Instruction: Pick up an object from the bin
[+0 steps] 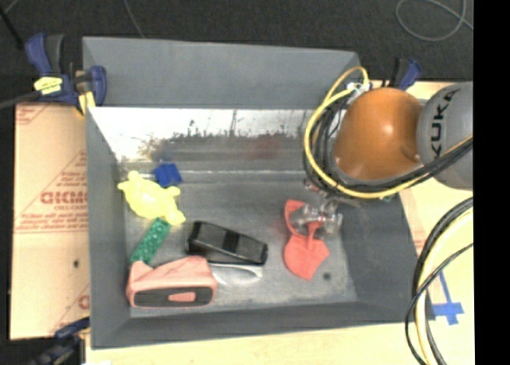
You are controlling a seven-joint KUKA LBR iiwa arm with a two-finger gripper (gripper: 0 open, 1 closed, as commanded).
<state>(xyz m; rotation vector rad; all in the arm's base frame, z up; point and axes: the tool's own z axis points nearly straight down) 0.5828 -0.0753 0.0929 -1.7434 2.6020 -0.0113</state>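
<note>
In the right half of the bin (223,76), the hand (317,218) hangs low under the arm's orange cover (374,136), with yellow and black cables (315,128) looped round its left side. It sits right over the upper end of a red, floppy piece (306,258) that lies on the bin floor, right of centre and towards the near wall. The hand and the red piece overlap from where I stand, but whether the hand is wide or narrow I cannot tell, nor whether it grips anything.

The rest lies well apart on the left. A black box (227,244) lies just left of the red piece, with a pink case (171,282) at the near-left corner. Behind those are a green piece (151,241), a yellow toy (147,198) and a small blue piece (167,174), close together.
</note>
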